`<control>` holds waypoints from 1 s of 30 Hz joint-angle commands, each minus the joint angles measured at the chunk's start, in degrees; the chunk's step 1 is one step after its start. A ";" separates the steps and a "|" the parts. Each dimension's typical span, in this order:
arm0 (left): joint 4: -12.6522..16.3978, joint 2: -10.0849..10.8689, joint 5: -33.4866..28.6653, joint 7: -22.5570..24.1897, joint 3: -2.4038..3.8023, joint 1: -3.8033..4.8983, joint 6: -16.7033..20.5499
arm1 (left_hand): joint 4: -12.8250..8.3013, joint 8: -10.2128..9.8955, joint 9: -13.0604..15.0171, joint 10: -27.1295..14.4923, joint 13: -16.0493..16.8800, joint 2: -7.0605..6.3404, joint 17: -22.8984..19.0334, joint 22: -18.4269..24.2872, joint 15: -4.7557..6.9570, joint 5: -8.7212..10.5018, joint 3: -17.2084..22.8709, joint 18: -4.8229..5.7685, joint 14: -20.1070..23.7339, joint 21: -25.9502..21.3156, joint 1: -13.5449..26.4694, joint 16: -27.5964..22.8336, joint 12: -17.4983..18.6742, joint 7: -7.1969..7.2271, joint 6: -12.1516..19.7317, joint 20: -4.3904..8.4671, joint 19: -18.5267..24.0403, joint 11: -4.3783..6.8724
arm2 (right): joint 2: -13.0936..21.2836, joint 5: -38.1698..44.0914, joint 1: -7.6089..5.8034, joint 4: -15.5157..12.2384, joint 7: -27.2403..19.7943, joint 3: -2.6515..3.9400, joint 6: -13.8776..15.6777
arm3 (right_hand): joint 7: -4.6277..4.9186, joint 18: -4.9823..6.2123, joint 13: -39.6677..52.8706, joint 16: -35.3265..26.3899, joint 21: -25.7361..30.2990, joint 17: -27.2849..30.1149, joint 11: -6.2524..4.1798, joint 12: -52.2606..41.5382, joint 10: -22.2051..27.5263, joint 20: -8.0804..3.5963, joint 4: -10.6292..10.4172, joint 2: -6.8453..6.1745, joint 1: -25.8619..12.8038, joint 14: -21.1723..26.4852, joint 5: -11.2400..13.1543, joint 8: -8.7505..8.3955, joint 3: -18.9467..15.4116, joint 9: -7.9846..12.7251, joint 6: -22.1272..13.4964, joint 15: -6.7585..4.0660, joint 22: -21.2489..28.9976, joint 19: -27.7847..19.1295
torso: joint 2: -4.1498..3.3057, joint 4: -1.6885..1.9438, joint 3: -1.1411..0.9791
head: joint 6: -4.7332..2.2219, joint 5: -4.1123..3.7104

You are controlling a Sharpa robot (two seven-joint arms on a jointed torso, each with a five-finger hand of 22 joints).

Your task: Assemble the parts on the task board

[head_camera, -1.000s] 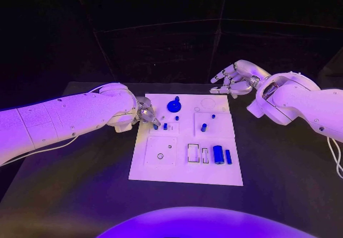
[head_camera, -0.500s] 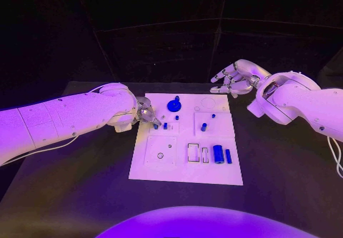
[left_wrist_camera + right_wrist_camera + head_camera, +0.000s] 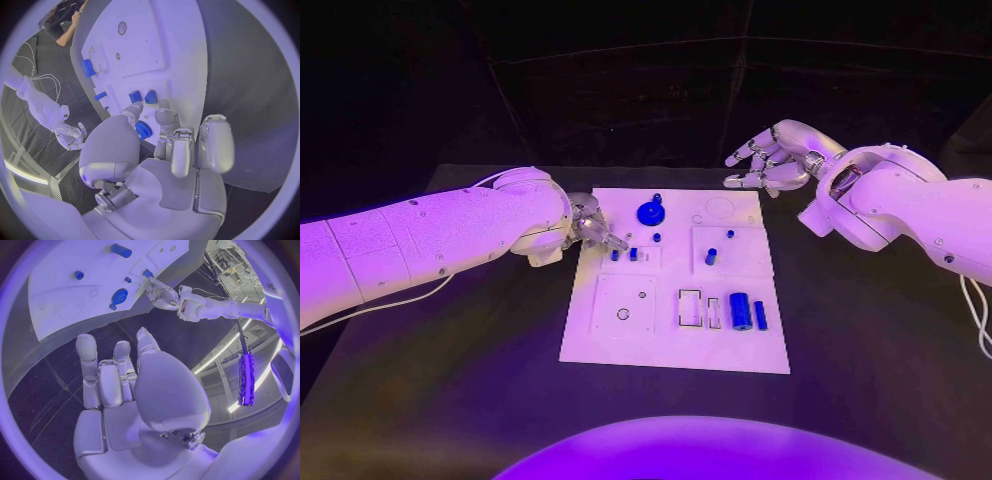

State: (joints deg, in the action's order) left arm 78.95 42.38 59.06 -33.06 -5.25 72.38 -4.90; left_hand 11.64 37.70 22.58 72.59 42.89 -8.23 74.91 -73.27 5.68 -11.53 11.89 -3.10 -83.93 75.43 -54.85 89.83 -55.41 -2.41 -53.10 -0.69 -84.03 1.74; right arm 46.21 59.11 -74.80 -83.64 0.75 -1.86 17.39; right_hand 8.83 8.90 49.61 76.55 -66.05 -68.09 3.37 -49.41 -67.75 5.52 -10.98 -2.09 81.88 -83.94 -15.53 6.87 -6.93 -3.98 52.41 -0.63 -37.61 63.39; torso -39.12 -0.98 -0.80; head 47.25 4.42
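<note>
We see the left silver hand [image 3: 594, 230] at the flat white task board's [image 3: 668, 345] left edge (fingers curled, empty), just beside two small blue pegs [image 3: 623, 255]; right silver hand [image 3: 769, 160] partly curled, off its far-right corner.

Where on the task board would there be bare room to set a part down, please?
The near strip of the task board, below the slots, is bare. The square with the small ring is mostly free too. It is crowded near the left hand, around the blue disc and the short pegs, and beside the blue cylinder.
</note>
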 commanded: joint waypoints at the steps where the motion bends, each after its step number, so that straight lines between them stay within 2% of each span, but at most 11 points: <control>1: 0.22 0.33 -2.61 3.01 0.05 0.07 4.99 | 0.45 -2.39 -1.17 -5.86 -7.28 0.29 14.76 3.05 -1.47 0.00 -1.64 -1.39 -5.98 -2.96 -1.97 -0.01 6.71 -1.76 3.93 -1.00 1.35 -1.56 | 0.02 0.12 -0.11 -0.07 -0.31 0.04 -0.07 | -0.16 0.34 -0.06 -0.30 0.21 0.06 0.14 0.36 0.33 -0.14 0.08 0.22 0.21 -1.54 -0.29 0.37 -0.23 0.03 -0.35 -0.25 0.06 -0.13 | 0.02 0.03 -0.01 | -0.05 -0.04; 3: 0.23 0.53 -4.00 4.42 0.06 0.09 6.31 | 0.88 -3.79 -2.06 -8.46 -8.31 0.66 12.99 5.62 -2.70 -0.13 -3.14 -1.95 -5.48 -5.54 -3.58 -1.04 8.29 -3.10 6.21 -1.85 2.55 -2.79 | 0.01 0.12 -0.11 -0.04 -0.32 0.04 -0.06 | -0.16 0.34 -0.06 -0.30 0.21 0.06 0.14 0.36 0.33 -0.14 0.08 0.22 0.21 -1.54 -0.29 0.37 -0.23 0.03 -0.35 -0.25 0.06 -0.13 | 0.05 0.04 -0.01 | -0.05 -0.04; 8: 0.42 0.99 -6.27 8.36 0.08 0.16 9.11 | 1.74 -5.04 -3.37 -12.54 -10.12 1.37 6.67 12.92 -4.04 -0.41 -5.73 -3.59 -3.45 -12.96 -6.58 -5.06 10.21 -4.71 9.33 -3.32 5.87 -4.42 | 0.00 0.12 -0.11 0.02 -0.32 0.04 -0.06 | -0.16 0.34 -0.06 -0.30 0.21 0.06 0.14 0.36 0.33 -0.14 0.08 0.22 0.21 -1.54 -0.29 0.37 -0.23 0.03 -0.35 -0.25 0.06 -0.13 | -0.01 0.01 0.01 | -0.13 -0.11; 11: 0.49 1.22 -8.54 13.30 0.09 0.25 11.33 | 1.94 -5.29 -4.21 -15.91 -11.87 1.98 -1.66 22.71 -4.94 -0.42 -7.13 -5.68 -0.25 -23.16 -9.36 -11.06 11.98 -5.65 11.08 -4.16 10.45 -5.37 | 0.01 0.12 -0.11 0.05 -0.33 0.04 -0.06 | -0.16 0.34 -0.06 -0.30 0.21 0.06 0.14 0.36 0.33 -0.14 0.08 0.22 0.21 -1.54 -0.29 0.37 -0.23 0.03 -0.35 -0.25 0.06 -0.13 | 0.00 -0.02 -0.02 | -0.24 -0.18; 13: 0.43 1.22 -9.75 18.26 0.09 0.32 13.22 | 1.18 -5.33 -4.83 -18.47 -13.33 2.65 -10.99 31.63 -5.36 -0.49 -7.29 -7.26 4.19 -32.96 -12.34 -18.59 13.46 -6.13 11.91 -4.81 15.34 -6.01 | 0.02 0.12 -0.11 0.07 -0.33 0.04 -0.04 | -0.16 0.34 -0.06 -0.30 0.21 0.06 0.14 0.36 0.33 -0.14 0.08 0.22 0.21 -1.54 -0.29 0.37 -0.23 0.03 -0.35 -0.25 0.06 -0.13 | 0.00 -0.01 -0.03 | -0.31 -0.24; 15: 0.25 0.96 -10.41 23.59 0.09 0.36 15.38 | -0.19 -5.65 -5.76 -21.35 -15.09 3.36 -24.29 34.14 -6.20 -0.36 -6.97 -7.27 11.96 -37.16 -16.10 -30.46 15.10 -6.96 12.80 -5.60 18.32 -6.83 | 0.03 0.12 -0.11 0.10 -0.34 0.04 -0.02 | -0.16 0.34 -0.06 -0.30 0.21 0.06 0.14 0.36 0.33 -0.14 0.08 0.22 0.21 -1.54 -0.29 0.37 -0.23 0.03 -0.35 -0.25 0.06 -0.13 | 0.00 0.01 -0.04 | -0.45 -0.38; 17: -0.13 0.47 -10.02 28.68 0.08 0.39 17.46 | -2.29 -6.59 -7.03 -23.33 -16.92 4.09 -31.58 36.08 -6.81 -0.32 -5.55 -7.21 16.32 -40.05 -20.50 -37.28 16.58 -7.26 13.60 -6.25 19.70 -7.03 | 0.01 0.12 -0.11 0.16 -0.36 0.04 0.02 | -0.16 0.34 -0.06 -0.30 0.21 0.06 0.14 0.36 0.33 -0.14 0.08 0.22 0.21 -1.54 -0.29 0.37 -0.23 0.03 -0.35 -0.25 0.06 -0.13 | -0.01 0.00 -0.06 | -0.64 -0.46; 22: -1.59 -1.35 -2.08 36.31 -0.03 0.38 20.57 | -6.38 -9.27 -10.03 -24.77 -21.39 3.64 -35.12 38.46 -6.89 0.71 -1.59 -7.37 18.48 -43.21 -27.44 -41.02 20.26 -7.19 11.93 -6.30 20.39 -7.54 | -0.10 0.12 -0.11 0.33 -0.48 0.04 0.21 | -0.16 0.38 -0.35 -0.42 0.37 0.20 0.14 0.60 0.46 -0.14 0.00 0.22 0.10 -1.52 -0.32 0.39 -0.32 0.04 -0.39 -0.25 0.34 -0.24 | -0.09 -0.10 -0.03 | -1.07 -0.79; 23: -1.84 -1.70 -0.17 36.90 -0.19 0.38 20.68 | -6.74 -9.64 -10.40 -24.82 -21.94 3.43 -35.35 38.61 -6.89 0.74 -1.19 -7.42 18.45 -43.36 -27.93 -41.18 20.71 -7.12 11.58 -6.25 20.31 -7.49 | -0.14 0.12 -0.11 0.38 -0.51 0.04 0.24 | -0.16 0.39 -0.46 -0.45 0.40 0.25 0.14 0.71 0.52 -0.14 0.00 0.22 0.10 -1.51 -0.32 0.39 -0.32 0.04 -0.39 -0.25 0.41 -0.28 | -0.11 -0.14 -0.01 | -1.11 -0.84; 27: -3.35 -3.61 9.20 38.25 -1.24 0.34 20.11 | -8.11 -15.06 -15.08 -24.03 -29.03 1.25 -37.85 39.76 -6.88 1.56 1.86 -7.36 16.68 -44.18 -27.88 -41.82 26.17 -7.18 6.99 -6.17 18.38 -7.89 | -0.29 0.12 -0.11 0.56 -0.60 0.04 0.29 | -0.18 0.63 -4.28 -1.35 1.31 1.36 0.12 4.56 2.68 -0.14 -0.01 0.34 0.28 -1.21 -0.43 0.53 -0.40 0.03 -0.44 -0.26 1.95 -1.04 | -0.04 -0.15 -0.06 | -1.28 -1.08; 30: -4.52 -4.92 14.58 38.21 -1.85 0.29 19.14 | -8.51 -16.71 -16.41 -23.72 -31.10 0.71 -35.94 39.58 -6.62 2.03 2.06 -7.46 12.66 -43.09 -27.25 -38.22 27.42 -6.83 5.55 -5.92 15.37 -7.61 | -0.40 0.12 -0.11 0.60 -0.64 0.03 0.29 | -0.18 0.67 -4.76 -1.52 1.46 1.56 0.12 5.03 2.91 -0.15 -0.02 0.36 0.32 -1.16 -0.44 0.56 -0.42 0.03 -0.46 -0.26 2.17 -1.14 | -0.12 -0.14 -0.05 | -1.49 -1.20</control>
State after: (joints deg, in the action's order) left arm 74.91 37.81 63.45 1.26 -7.05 72.64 13.43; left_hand 3.16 21.27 6.40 48.38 12.16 -7.20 38.44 -33.61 -1.00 -9.71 13.79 -9.78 -70.55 32.10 -82.11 50.92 -28.19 -9.20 -47.21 -6.63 -68.14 -6.01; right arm 45.90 59.12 -74.80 -83.00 0.68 -1.86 17.42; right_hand 8.67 8.90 44.95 75.33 -64.95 -66.58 3.48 -44.58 -65.38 5.42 -10.98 -2.09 81.88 -83.94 -15.81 7.10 -6.93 -3.98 52.24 -0.62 -35.49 62.64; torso -39.19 -1.10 -0.85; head 45.86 3.28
